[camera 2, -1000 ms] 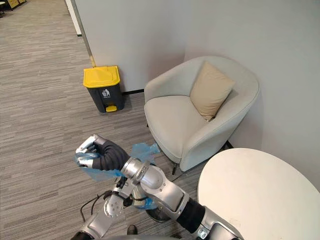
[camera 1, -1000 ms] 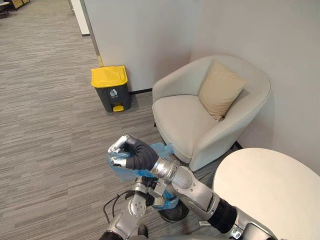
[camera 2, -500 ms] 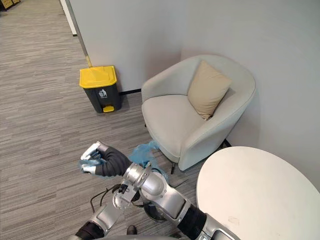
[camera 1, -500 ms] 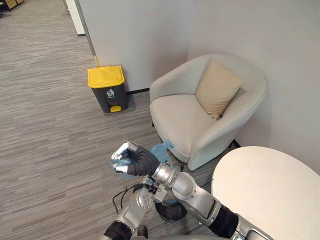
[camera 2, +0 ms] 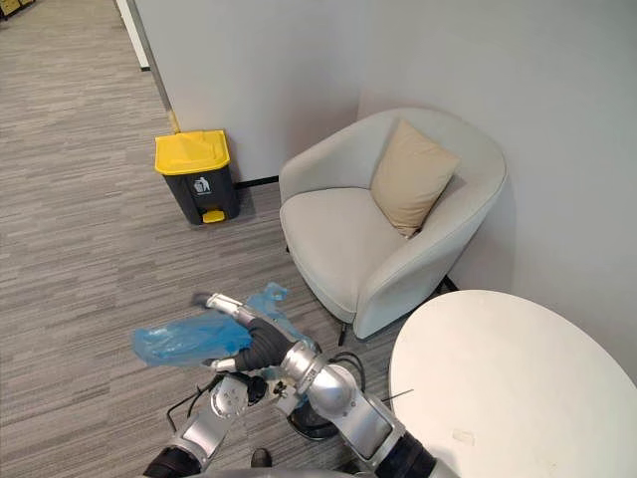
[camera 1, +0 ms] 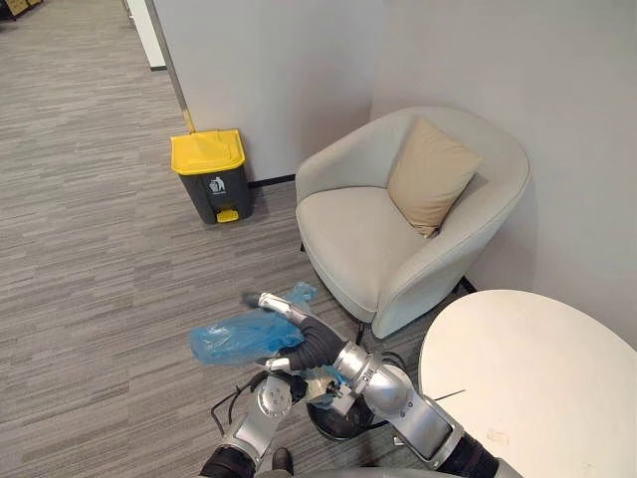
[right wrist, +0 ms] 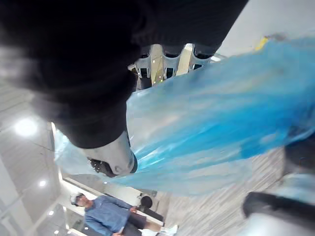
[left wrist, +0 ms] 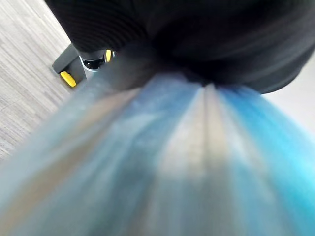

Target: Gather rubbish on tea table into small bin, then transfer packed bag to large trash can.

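**Carrying the packed bag: gathering looks done, transfer not yet made**

Status. The tea table (camera 1: 542, 383) shows a bare white top apart from a faint mark or two near its edge, too small to identify. I judge the gathering stage finished. The blue bag (camera 1: 234, 339) is out of the small bin (camera 1: 343, 428) and held in the air, stretched out sideways over the carpet (camera 1: 90, 249).

Hands. The right hand (camera 1: 304, 344) is opening, with a wide gap between thumb and fingers. Its own wrist view shows blue film running between them. The left hand (left wrist: 206, 44) sits just under the right, close against the film. It grips the bag.

Remaining. The large trash can (camera 1: 211, 177) stands against the wall, well apart from the bag, with its yellow lid down. By my reading three steps are left:
- cross the carpet to the can
- get the lid open
- drop the bag in

Clearances.
- There is open carpet between the bag and the can, with nothing lying on it.
- The armchair (camera 1: 383, 244) flanks that route on the robot's right, its front edge near the arms.
- The table rim is close beside the right arm.
- The small bin sits directly below both arms and is likely to be knocked on turning.
- A wall corner stands just behind the can, so room is limited on its far side.
- A person (right wrist: 106, 219) shows in the right wrist view, at a distance. I cannot place them relative to the route.
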Controlling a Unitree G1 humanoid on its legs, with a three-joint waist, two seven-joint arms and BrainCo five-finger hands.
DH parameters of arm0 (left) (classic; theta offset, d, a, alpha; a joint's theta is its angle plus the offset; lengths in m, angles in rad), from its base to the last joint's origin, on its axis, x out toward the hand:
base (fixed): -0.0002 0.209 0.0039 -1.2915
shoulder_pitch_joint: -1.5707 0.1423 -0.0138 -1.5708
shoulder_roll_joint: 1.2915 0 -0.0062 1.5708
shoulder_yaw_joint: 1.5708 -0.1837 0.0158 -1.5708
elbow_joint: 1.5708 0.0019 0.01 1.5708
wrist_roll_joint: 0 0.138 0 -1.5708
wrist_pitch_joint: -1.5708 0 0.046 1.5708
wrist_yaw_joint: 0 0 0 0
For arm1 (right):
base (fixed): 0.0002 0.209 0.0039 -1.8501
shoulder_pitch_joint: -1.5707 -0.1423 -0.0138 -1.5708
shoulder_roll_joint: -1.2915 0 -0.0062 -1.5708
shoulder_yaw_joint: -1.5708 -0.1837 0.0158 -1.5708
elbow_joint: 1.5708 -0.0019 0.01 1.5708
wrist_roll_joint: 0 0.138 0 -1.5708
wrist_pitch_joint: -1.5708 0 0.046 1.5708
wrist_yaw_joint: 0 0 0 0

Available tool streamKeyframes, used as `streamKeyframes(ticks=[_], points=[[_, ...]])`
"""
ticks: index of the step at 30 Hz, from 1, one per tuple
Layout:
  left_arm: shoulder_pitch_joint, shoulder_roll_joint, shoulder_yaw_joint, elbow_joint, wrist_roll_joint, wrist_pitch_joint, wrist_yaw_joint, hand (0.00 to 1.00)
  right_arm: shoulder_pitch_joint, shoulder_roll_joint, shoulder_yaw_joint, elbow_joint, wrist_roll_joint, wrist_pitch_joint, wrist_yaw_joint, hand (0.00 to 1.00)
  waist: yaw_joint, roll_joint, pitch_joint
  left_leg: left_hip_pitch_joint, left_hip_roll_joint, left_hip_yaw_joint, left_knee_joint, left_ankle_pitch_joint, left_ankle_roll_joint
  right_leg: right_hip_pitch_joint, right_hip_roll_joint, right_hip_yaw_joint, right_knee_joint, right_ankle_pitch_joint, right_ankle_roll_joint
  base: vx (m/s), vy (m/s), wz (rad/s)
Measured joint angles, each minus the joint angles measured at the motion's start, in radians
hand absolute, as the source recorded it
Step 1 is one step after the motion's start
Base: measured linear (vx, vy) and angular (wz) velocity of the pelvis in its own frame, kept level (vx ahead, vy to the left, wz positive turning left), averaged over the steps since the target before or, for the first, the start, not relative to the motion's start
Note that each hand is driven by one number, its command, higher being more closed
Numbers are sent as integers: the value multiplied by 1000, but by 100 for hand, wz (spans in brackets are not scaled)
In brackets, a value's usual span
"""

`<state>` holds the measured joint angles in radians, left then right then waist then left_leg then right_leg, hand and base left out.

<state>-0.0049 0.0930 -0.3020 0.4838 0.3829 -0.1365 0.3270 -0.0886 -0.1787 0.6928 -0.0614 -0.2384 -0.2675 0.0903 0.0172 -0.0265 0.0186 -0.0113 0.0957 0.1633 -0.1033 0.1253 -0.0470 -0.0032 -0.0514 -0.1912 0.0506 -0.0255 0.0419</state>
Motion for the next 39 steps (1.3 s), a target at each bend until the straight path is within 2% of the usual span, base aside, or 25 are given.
streamKeyframes(ticks=[7, 16, 21, 26, 29, 34, 39], points=[[39, 11, 70, 0, -20, -1, 2, 100, 25, -98, -39, -69, -207, -44, -50, 0, 2, -4, 8, -2, 0, 0, 0, 0, 0, -1, 0, 0, 0, 0, 0, 0, 0, 0], [102, 33, 141, 0, -50, -7, 2, 100, 122, -161, -176, -82, -222, -75, -69, 0, 2, 0, 23, -1, 0, 2, 0, 0, 0, -2, 0, 3, 1, 0, 0, 0, 0, 0], [147, 39, 196, 32, -70, -20, -13, 100, 222, -120, -318, -4, -146, -72, -69, 0, -1, 9, 34, 0, -6, 3, 0, -1, 0, -1, 0, 4, 1, -1, 0, 0, 0, 0], [185, 41, 251, 86, -70, -28, -45, 100, 263, -35, -469, 217, -72, -30, -72, 0, -2, 18, 39, 1, -7, 4, 0, -4, -5, -1, -2, 4, 1, -3, 1, 0, 0, 0], [188, 42, 277, 130, -77, -28, -53, 100, 268, -15, -514, 308, -22, -26, -77, 0, -2, 25, 42, 1, -7, 4, 0, -5, -5, -1, -2, 4, 2, -7, -3, 0, 0, 0], [215, 46, 307, 197, -106, -28, -68, 100, 273, 24, -583, 477, 60, 8, -98, 0, -2, 32, 43, 10, -7, 4, 0, -11, -10, -1, -5, 3, 17, -21, 3, 0, 0, 0], [222, 45, 310, 242, -116, -28, -85, 100, 272, 43, -623, 563, 132, 23, -112, 0, -2, 38, 40, 11, -9, 3, 2, -13, -11, 0, -4, 2, 18, -24, 3, 32, -2, 0]])
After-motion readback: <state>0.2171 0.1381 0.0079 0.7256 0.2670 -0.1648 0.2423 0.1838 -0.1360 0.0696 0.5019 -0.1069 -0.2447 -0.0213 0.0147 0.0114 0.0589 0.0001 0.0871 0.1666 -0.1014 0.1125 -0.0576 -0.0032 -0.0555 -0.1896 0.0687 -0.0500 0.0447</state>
